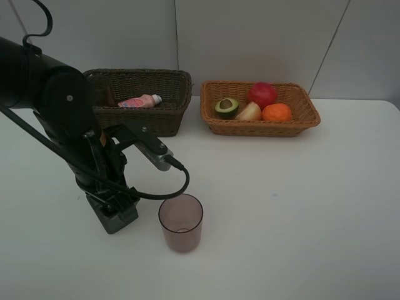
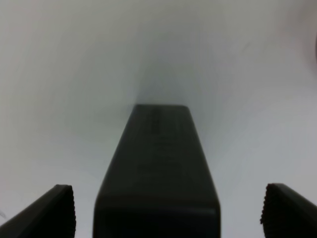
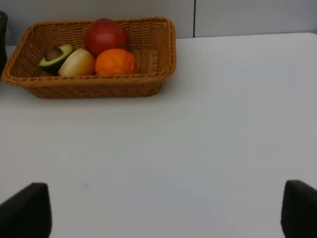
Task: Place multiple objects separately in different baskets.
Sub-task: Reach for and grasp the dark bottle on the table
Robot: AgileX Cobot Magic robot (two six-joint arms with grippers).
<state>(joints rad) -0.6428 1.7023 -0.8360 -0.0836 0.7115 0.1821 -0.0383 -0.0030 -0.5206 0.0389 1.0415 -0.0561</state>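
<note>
Left tool (image 1: pixel 114 219) stood spread apart, low by surface (image 1: pixel 300 206), just left of upright cup (image 1: pixel 180 222). Right tool (image 3: pixel 163 213) spread apart, faced fruit basket (image 3: pixel 99 89).

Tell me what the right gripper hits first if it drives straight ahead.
Likely only bare table; nothing stands ahead of the right gripper, jaws open. The light basket sits aside of that line, though depth is unclear.

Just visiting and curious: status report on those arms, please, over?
Left gripper open, low beside cup. Right gripper open, holding nothing. Cup upright on table, not yet basketed. Arm cable loops near its rim.
</note>
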